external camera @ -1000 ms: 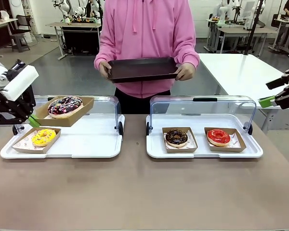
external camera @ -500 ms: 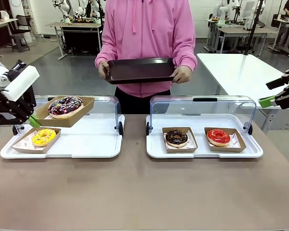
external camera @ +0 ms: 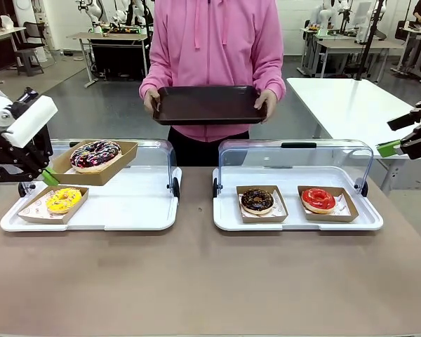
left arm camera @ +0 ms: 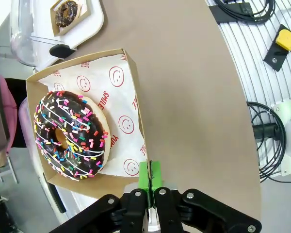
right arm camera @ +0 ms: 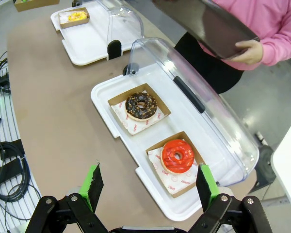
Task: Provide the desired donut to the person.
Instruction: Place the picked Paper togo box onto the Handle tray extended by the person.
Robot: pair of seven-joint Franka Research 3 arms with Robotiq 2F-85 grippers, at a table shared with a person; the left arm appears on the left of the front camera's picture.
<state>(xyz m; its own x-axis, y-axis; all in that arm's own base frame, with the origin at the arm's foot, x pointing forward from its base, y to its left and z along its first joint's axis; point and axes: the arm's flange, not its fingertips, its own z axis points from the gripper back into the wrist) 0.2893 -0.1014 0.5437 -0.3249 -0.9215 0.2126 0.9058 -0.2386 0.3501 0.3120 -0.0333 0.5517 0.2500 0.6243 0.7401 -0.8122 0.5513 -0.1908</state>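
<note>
Cardboard box [external camera: 91,176] with the sprinkled donut [external camera: 95,154] hangs over the left white tray [external camera: 130,205], rim pinched in your left gripper [left arm camera: 150,169]; the person [external camera: 214,42] offers a dark tray [external camera: 209,104]; right gripper [right arm camera: 149,179] idles, jaws apart.

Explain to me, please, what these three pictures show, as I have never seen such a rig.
Two robot arms share a table with a person. One picture looks across from between the arms; the other two come from wrist cameras. The left hand is shut on the rim of a cardboard box carrying a sprinkled donut, above a white tray holding a yellow donut. The right hand hangs open to the side of a second tray with a chocolate donut and a red donut. The person holds out a dark tray.
</note>
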